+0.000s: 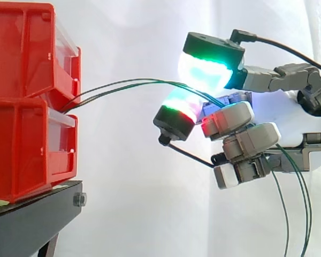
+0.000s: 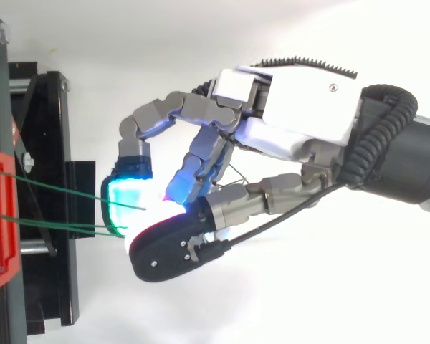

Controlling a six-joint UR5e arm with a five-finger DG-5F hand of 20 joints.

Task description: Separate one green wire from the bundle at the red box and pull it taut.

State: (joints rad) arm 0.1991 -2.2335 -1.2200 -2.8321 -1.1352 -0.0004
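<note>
Thin green wires (image 1: 128, 82) leave the gap between two stacked red bins (image 1: 27, 59) at the left. They run right in a shallow arc to my hand (image 1: 289, 115). The hand comes in from the right with its fingers curled. The wires pass between a cyan-green glowing fingertip (image 1: 206, 72) above and a green-and-red glowing thumb pad (image 1: 179, 107) below, pinched there. Behind the hand the wires hang down (image 1: 302, 214). From above, the wires (image 2: 57, 188) spread apart at the red bin (image 2: 0, 215) and converge at the fingertips of the hand (image 2: 308, 107).
The bins stand on a black stand (image 1: 32, 219) at the left, also seen from above as the black stand (image 2: 57, 143). A white curtain is behind. Open space lies between the bins and the hand.
</note>
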